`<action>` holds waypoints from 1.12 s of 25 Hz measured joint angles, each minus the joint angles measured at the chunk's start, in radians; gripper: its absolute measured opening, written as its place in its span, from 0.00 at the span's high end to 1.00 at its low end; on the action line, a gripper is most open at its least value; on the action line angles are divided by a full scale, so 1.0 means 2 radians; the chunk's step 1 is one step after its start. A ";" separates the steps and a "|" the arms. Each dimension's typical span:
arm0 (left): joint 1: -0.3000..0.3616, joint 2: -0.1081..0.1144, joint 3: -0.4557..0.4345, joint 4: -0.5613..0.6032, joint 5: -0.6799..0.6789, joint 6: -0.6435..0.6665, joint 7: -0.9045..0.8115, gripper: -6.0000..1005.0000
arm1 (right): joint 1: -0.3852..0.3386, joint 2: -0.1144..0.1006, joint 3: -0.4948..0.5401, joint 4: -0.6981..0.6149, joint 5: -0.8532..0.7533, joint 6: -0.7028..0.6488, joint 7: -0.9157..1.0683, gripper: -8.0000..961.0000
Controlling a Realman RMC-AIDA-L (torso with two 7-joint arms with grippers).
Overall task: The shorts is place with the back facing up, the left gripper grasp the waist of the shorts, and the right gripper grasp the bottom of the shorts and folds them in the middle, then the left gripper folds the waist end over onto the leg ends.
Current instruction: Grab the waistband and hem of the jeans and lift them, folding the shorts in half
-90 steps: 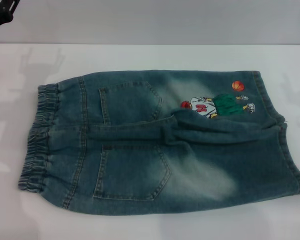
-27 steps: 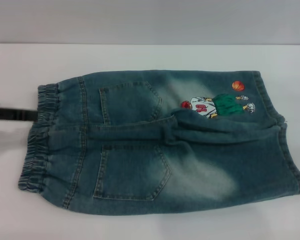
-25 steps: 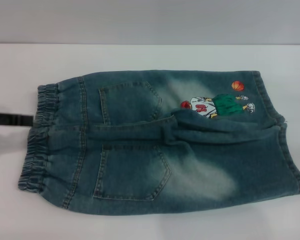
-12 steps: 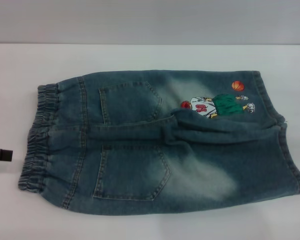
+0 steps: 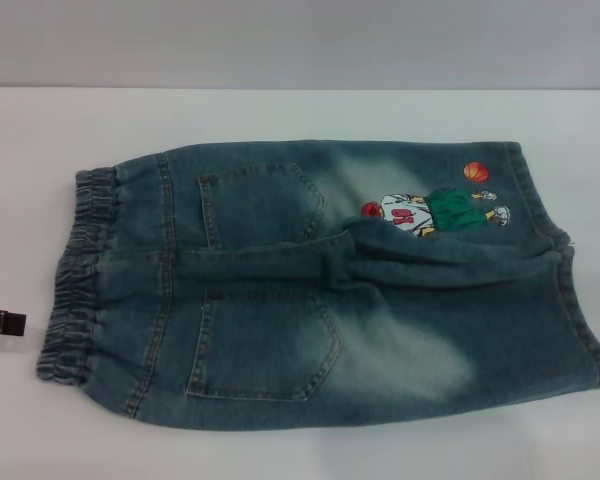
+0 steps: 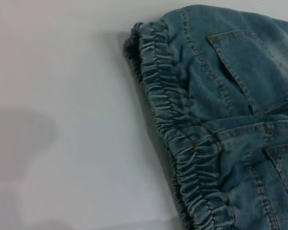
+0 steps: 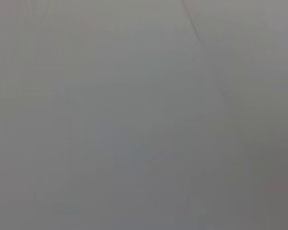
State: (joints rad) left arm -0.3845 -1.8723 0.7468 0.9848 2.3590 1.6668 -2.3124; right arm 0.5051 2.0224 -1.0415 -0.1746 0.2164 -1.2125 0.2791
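1. Denim shorts (image 5: pixel 320 285), faded blue-green, lie flat on the white counter (image 5: pixel 280 115) with the back pockets up; the waist of the shorts (image 5: pixel 75 275) is toward the robot's left and the bottom of the shorts (image 5: pixel 570 290) toward its right, with the cartoon print (image 5: pixel 430 210) on the far leg.
2. At the left edge of the head view only a short black tip of the left end effector (image 5: pixel 2 322) shows, just beside the nearer part of the waistband but not touching it. I cannot tell how far its fingers are spread, and it has hold of nothing visible.
3. A second ago that black tip reached farther in, level with the middle of the waistband and close to touching it; it has since drawn back and shifted toward the near corner. I read this as re-aiming for a grasp at that corner, so the fold has not begun.
4. Otherwise the shorts lie exactly as they did before.
5. Out of sight in every view is the right end effector; its wrist camera shows only blank grey surface.
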 joint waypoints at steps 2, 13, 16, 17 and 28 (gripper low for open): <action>-0.003 0.001 0.000 -0.002 0.004 0.000 -0.003 0.22 | 0.001 -0.001 0.002 0.000 0.000 0.000 0.000 0.37; -0.026 -0.006 0.002 -0.018 0.030 0.016 -0.005 0.22 | 0.007 -0.005 0.020 -0.001 0.000 0.000 -0.012 0.37; -0.030 -0.008 0.002 -0.025 0.033 0.016 -0.006 0.22 | 0.007 -0.007 0.025 -0.001 0.000 -0.001 -0.012 0.37; -0.030 -0.008 0.002 -0.025 0.033 0.016 -0.006 0.22 | 0.007 -0.008 0.026 -0.001 0.000 -0.001 -0.012 0.37; -0.041 -0.009 0.002 -0.044 0.044 0.004 -0.006 0.22 | 0.008 -0.010 0.027 -0.001 -0.004 0.000 -0.013 0.37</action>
State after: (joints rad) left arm -0.4658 -1.8894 0.7516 0.8966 2.4475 1.6757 -2.3240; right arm 0.5221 2.0029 -0.9878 -0.1764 0.2081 -1.2128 0.2533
